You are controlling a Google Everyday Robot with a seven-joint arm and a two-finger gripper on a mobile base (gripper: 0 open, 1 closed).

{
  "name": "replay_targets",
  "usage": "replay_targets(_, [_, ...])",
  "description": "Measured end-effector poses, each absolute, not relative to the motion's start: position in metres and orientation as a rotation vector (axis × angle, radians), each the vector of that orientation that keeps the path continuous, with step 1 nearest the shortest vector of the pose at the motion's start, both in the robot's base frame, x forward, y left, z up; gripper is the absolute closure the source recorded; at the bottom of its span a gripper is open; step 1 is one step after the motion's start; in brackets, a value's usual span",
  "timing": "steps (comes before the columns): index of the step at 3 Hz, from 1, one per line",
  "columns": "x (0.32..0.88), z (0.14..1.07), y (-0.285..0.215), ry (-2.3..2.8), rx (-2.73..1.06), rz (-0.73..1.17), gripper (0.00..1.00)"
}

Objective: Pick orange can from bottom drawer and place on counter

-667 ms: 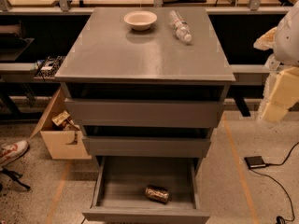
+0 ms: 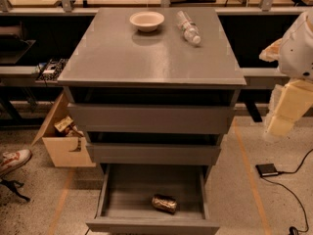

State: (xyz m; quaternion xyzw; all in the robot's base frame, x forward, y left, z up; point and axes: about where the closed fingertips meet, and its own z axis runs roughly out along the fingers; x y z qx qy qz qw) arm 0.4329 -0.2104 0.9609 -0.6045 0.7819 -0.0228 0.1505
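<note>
One orange can [image 2: 164, 203] lies on its side inside the bottom drawer [image 2: 152, 224], close behind the drawer's front wall and slightly right of centre. Its body reads orange-gold and brown with a pale pattern and a silver end. The drawer is pulled out and open from above; the can is the only item in it.

Directly above and behind the drawer sit two wider grey drawer fronts: the middle front [image 2: 152, 153] and the upper front [image 2: 149, 117], each stepped forward slightly. The middle front overhangs the rear part of the bottom drawer, while the can lies forward of that overhang.

The counter [image 2: 146, 58] is a smooth grey slab. A pale bowl [image 2: 146, 20] stands near its far edge, and a clear plastic bottle [image 2: 189, 27] lies on its side just to the right of the bowl. The near half of the slab is bare.

The gripper [image 2: 279, 125] hangs at the right edge of the view, beside the cabinet and well apart from the can, below the white arm housing [image 2: 301, 43]. It holds nothing; how far it is open cannot be told.

Left of the cabinet stands an open cardboard box [image 2: 63, 148], with a shoe [image 2: 13, 160] farther left. On the floor to the right lies a small black device [image 2: 267, 169] with a cable.
</note>
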Motion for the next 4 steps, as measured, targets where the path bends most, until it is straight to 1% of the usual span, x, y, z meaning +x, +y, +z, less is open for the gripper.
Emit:
replay_targets(1, [0.413,0.907,-0.168,2.202,-1.769,0.038,0.0])
replay_targets(2, [0.405,0.84,-0.123,2.172,-1.803,0.135,0.0])
replay_targets(3, [0.388,0.749,-0.081,2.222,-1.778,0.295,0.0])
replay_targets(4, [0.36,0.652,-0.051,2.329,-1.714,0.477,0.0])
